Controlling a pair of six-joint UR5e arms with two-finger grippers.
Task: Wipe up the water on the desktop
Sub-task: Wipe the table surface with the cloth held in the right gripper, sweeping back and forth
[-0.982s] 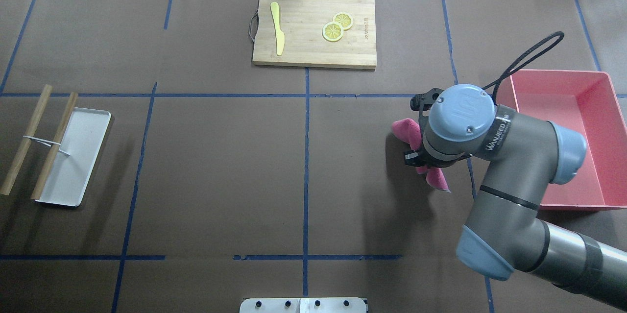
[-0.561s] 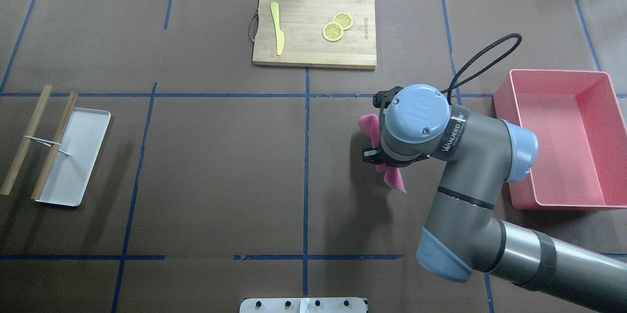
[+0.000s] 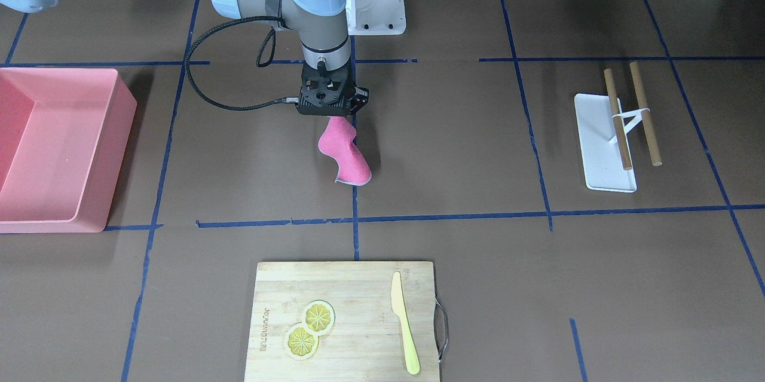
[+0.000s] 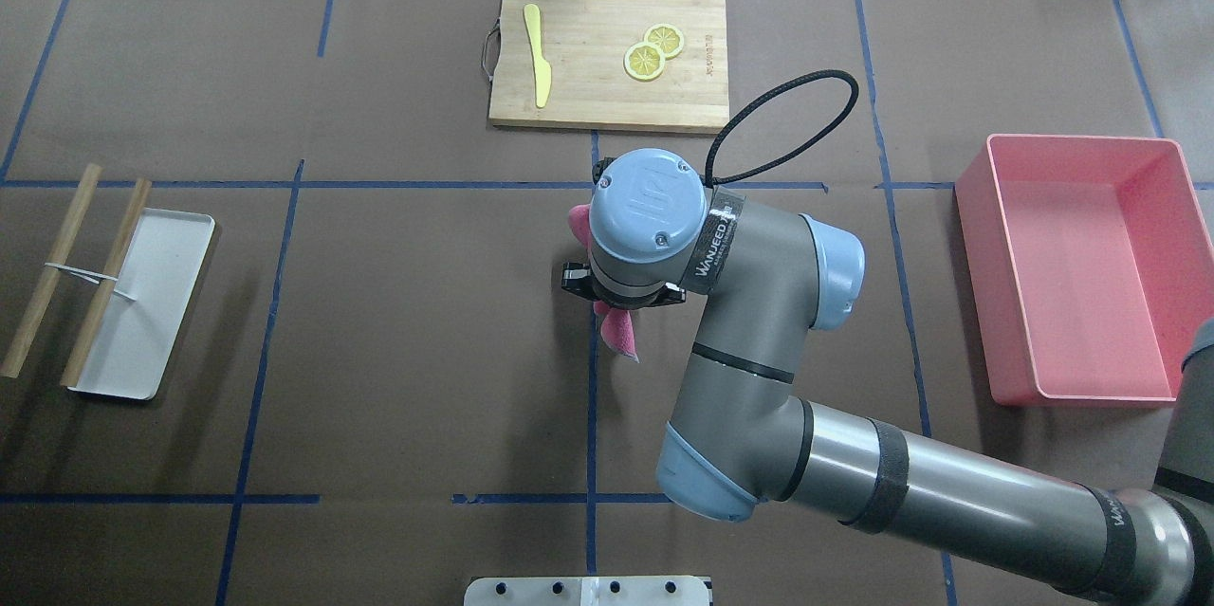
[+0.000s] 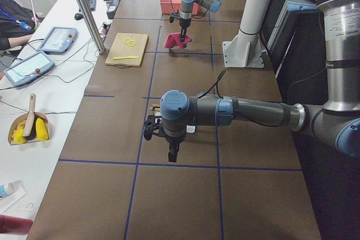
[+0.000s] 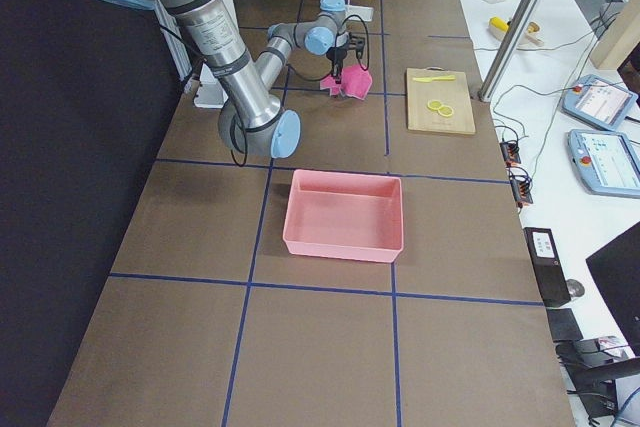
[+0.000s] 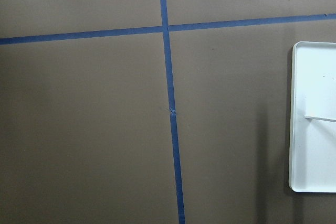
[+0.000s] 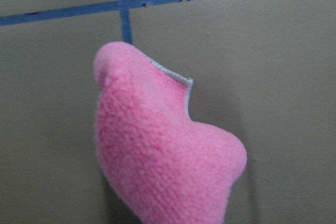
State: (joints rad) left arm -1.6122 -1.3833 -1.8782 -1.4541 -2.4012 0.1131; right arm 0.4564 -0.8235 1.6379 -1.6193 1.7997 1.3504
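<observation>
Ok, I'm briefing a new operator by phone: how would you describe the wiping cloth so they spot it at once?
Start at the middle of the brown desktop, by the central blue tape line. The right gripper hangs there, shut on a fluffy pink cloth. Unlike the rigid pink bin, it is soft and crumpled.

A bamboo cutting board (image 4: 588, 99) carries a yellow knife (image 4: 538, 56) near its handle end and two touching lemon slices (image 4: 645, 62) toward the other end. Well apart to the right sits a pink bin (image 4: 1081, 284). Far left lies a white tray (image 4: 156, 303). One wooden stick (image 4: 106, 282) lies along its outer edge, a second stick (image 4: 47, 269) just beside it, and a white band (image 4: 81, 276) joins them.
</observation>
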